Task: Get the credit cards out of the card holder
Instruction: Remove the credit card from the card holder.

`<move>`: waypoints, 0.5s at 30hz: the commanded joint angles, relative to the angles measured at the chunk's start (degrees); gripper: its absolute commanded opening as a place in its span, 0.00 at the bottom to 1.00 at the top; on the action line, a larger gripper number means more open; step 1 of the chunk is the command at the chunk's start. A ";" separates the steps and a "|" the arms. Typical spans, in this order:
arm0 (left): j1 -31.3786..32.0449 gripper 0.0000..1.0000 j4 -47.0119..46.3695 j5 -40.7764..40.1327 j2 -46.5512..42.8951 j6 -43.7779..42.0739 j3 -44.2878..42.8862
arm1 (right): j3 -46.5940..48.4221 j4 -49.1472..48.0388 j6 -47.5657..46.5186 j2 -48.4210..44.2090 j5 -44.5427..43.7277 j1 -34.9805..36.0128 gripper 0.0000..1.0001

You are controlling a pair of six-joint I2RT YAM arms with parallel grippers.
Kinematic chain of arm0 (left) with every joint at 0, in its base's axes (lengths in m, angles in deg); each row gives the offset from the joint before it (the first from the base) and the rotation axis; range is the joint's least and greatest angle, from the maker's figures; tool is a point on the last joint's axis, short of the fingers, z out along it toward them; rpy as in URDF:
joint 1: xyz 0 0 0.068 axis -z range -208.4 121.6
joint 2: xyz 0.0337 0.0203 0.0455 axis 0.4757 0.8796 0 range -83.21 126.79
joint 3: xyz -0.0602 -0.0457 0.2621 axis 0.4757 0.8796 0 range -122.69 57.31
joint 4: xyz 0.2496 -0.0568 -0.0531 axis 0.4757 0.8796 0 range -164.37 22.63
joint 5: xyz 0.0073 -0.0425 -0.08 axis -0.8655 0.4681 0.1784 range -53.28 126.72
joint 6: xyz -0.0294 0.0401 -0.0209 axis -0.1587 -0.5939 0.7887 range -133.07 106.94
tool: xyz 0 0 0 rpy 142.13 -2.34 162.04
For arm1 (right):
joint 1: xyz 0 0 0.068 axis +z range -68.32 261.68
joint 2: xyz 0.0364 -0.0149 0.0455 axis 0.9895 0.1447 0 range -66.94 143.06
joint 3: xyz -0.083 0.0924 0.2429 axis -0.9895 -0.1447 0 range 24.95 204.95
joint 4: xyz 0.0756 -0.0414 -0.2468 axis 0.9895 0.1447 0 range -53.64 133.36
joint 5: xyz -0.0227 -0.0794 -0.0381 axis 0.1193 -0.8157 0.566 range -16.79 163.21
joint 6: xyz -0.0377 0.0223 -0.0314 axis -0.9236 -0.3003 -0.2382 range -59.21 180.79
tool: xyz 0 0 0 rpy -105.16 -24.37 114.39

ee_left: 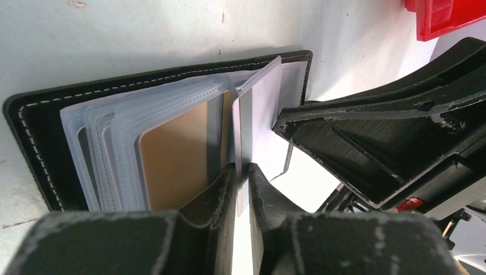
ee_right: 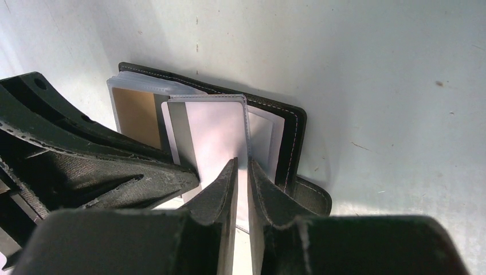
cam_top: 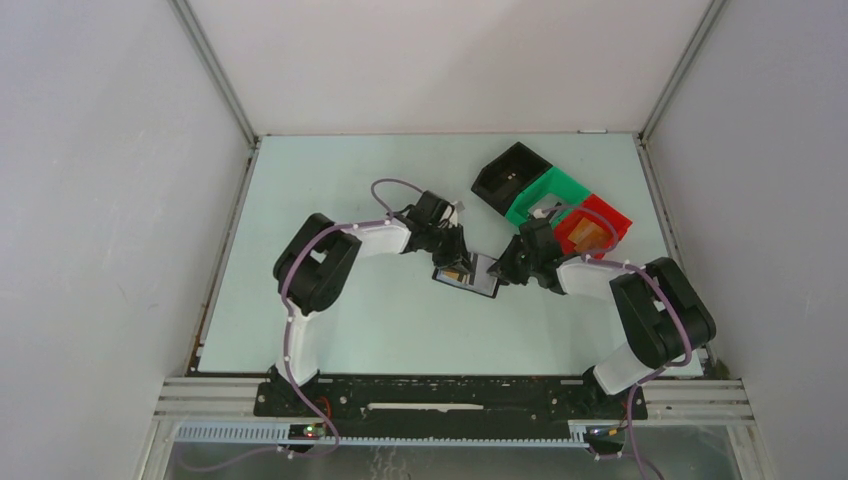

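Note:
The black card holder (cam_top: 482, 281) lies open on the table between both arms. Its clear sleeves fan up in the left wrist view (ee_left: 103, 143), one holding an orange-tan piece (ee_left: 172, 160). My left gripper (ee_left: 242, 175) is shut on the edge of a thin grey credit card (ee_left: 243, 132) that stands upright out of the sleeves. My right gripper (ee_right: 242, 169) is shut on the edge of the clear sleeve around that pale card (ee_right: 215, 137). The two grippers (cam_top: 455, 252) (cam_top: 510, 266) face each other over the holder. The holder's closure tab (ee_right: 312, 197) lies beside the right fingers.
A black bin (cam_top: 510, 175), a green bin (cam_top: 548, 195) and a red bin (cam_top: 595, 225) stand in a row at the back right, close behind the right arm. The red bin's corner (ee_left: 447, 17) shows in the left wrist view. White walls enclose the table.

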 commanded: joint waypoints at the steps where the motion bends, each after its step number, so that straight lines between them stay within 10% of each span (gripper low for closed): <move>1: -0.58 0.17 -4.35 0.83 -2.98 1.54 1.39 | -0.04 1.52 -0.24 1.72 -1.44 0.25 0.20; 15: -1.92 0.30 -7.75 1.20 -4.99 3.40 4.34 | -0.03 1.68 -0.25 2.55 -1.44 0.14 0.19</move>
